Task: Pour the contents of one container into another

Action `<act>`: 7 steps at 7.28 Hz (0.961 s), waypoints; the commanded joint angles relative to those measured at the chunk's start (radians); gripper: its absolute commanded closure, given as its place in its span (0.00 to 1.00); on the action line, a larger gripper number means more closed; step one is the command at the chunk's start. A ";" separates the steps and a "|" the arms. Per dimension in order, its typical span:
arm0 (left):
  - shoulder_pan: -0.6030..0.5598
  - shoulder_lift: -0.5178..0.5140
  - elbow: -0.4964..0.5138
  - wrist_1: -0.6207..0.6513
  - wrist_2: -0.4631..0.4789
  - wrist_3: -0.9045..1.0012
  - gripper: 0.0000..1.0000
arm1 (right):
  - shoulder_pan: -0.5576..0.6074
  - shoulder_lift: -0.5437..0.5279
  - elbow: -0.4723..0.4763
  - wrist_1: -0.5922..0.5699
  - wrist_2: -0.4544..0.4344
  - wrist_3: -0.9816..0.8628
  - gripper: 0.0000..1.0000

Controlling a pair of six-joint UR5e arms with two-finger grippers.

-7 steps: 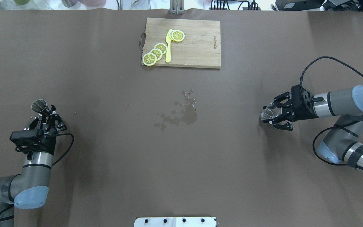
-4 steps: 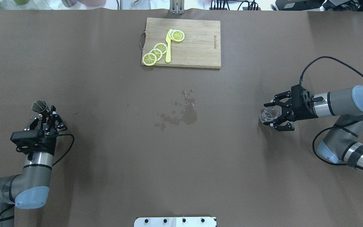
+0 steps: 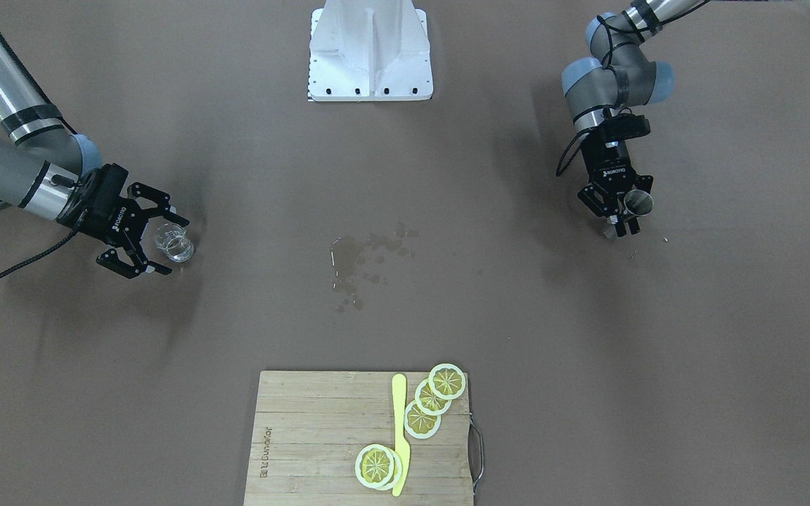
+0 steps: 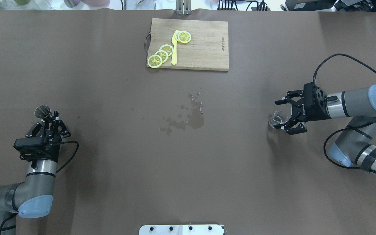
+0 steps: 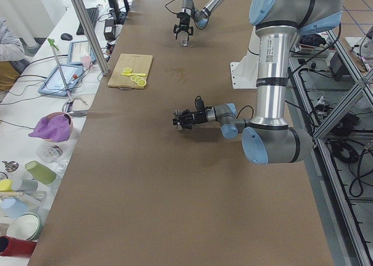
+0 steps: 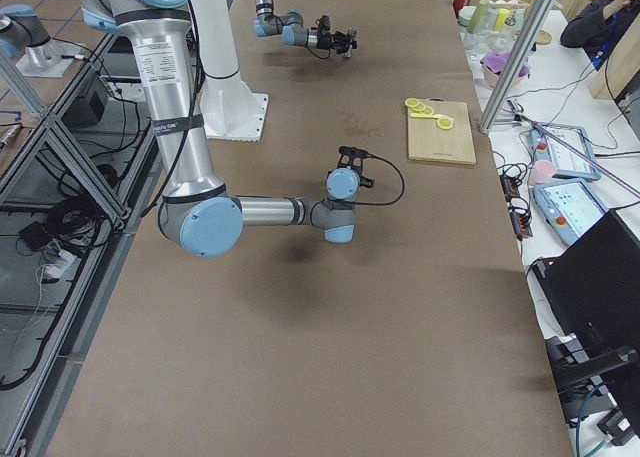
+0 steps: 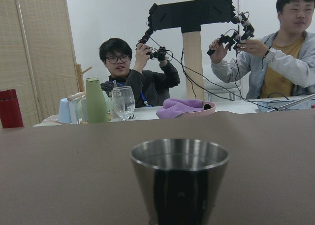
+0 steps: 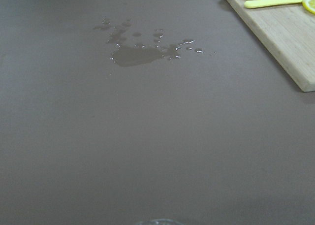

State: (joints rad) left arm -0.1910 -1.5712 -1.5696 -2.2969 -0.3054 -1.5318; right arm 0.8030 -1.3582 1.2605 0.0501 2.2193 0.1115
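Right gripper (image 4: 282, 117) is spread wide, holding nothing; the small clear glass (image 4: 278, 118) stands upright between its fingertips. Left gripper (image 4: 51, 119) has the shiny steel cup (image 4: 42, 111) right at its tips, can't tell if clamped. Containers well apart.

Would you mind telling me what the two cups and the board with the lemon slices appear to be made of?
The metal cup looks like polished steel: its wall shows mirror-like reflections. The glass cup seems to be clear glass or plastic; the table shows through it. The cutting board looks like matte bamboo or wood, with pale glued strips.
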 commanded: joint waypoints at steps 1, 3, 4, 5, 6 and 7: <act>0.013 0.000 -0.004 0.001 0.005 -0.001 1.00 | 0.025 -0.031 0.058 0.001 0.006 0.049 0.00; 0.016 0.000 -0.004 0.002 0.003 -0.001 0.98 | 0.091 -0.029 0.085 -0.001 0.023 0.138 0.00; 0.018 0.000 -0.004 0.002 0.005 -0.001 0.97 | 0.114 -0.025 0.103 -0.004 0.023 0.180 0.00; 0.018 0.000 -0.004 0.002 0.003 -0.001 0.90 | 0.145 -0.016 0.105 -0.010 0.023 0.235 0.00; 0.022 0.000 -0.004 0.002 0.005 -0.001 0.86 | 0.166 -0.001 0.106 -0.080 0.026 0.279 0.00; 0.025 0.000 -0.004 0.001 0.003 -0.002 0.75 | 0.203 0.013 0.105 -0.161 0.045 0.280 0.00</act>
State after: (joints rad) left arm -0.1697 -1.5708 -1.5738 -2.2951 -0.3014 -1.5328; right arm 0.9648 -1.3627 1.3648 -0.0231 2.2485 0.3666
